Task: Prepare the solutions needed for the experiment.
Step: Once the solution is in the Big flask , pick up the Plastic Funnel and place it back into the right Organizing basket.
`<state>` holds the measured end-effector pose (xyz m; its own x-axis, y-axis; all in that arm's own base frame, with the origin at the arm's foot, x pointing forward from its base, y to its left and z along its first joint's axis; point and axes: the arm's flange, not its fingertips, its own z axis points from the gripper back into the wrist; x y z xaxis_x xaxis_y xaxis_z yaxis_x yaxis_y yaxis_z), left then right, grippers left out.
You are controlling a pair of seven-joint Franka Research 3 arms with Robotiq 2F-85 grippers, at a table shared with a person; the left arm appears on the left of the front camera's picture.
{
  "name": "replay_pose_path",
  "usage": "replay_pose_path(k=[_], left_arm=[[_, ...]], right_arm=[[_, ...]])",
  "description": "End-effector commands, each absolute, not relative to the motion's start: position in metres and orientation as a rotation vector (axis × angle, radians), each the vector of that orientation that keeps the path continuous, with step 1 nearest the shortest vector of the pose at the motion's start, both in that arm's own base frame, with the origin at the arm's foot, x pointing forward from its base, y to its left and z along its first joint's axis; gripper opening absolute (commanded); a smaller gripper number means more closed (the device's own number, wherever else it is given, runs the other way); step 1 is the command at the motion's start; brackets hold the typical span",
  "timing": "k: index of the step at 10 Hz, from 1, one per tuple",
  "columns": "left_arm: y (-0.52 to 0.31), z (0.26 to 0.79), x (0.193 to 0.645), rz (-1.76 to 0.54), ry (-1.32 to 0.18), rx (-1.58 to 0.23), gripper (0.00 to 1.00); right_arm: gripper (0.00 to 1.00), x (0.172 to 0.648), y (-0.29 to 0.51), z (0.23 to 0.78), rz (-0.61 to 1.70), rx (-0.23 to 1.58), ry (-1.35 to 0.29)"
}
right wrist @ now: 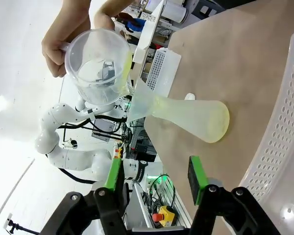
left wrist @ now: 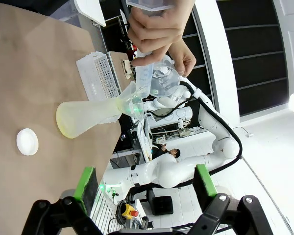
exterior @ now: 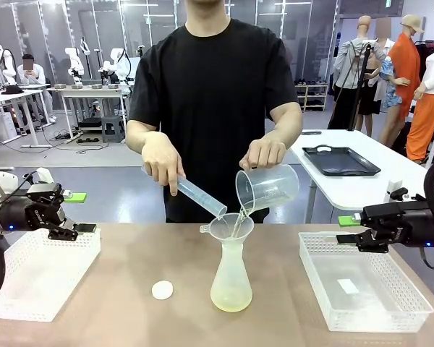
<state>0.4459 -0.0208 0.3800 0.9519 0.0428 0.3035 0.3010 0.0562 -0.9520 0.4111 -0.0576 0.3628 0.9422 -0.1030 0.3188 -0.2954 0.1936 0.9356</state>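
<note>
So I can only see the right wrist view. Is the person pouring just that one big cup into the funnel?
Observer: No, the person's other hand is tipping a measuring cylinder into the funnel too.
Operator: Where's the other gripper?
Observer: The left gripper is open, above the inner edge of the left basket.

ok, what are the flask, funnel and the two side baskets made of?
The conical flask looks like frosted plastic: cloudy matte wall, pale yellow liquid showing through. The funnel: same cloudy look. The left basket and right basket: white rigid plastic, probably, with perforated walls.
</note>
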Motion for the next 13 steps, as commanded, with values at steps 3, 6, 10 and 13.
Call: replay_pose_path(k=[3, 6, 10, 13], left_arm=[[-0.0211, 0.3816, 0.445, -0.205, -0.275, -1.501, 1.0], [-0.0211, 0.3816, 0.445, -0.205, -0.275, -1.501, 1.0], [-0.0211, 0.3816, 0.445, -0.205, -0.275, -1.501, 1.0], [-0.0211, 0.3816, 0.445, -0.205, -0.275, -1.501, 1.0]], right_arm=[[0.67, 0.4111, -0.0575, 0.3641, 0.152, 1.378, -0.355], [0.67, 0.4111, -0.0575, 0.3641, 0.152, 1.378, -0.355], [0.67, 0.4111, -0.0575, 0.3641, 0.152, 1.378, -0.355], [0.67, 0.4111, -0.0575, 0.3641, 0.152, 1.378, -0.355]])
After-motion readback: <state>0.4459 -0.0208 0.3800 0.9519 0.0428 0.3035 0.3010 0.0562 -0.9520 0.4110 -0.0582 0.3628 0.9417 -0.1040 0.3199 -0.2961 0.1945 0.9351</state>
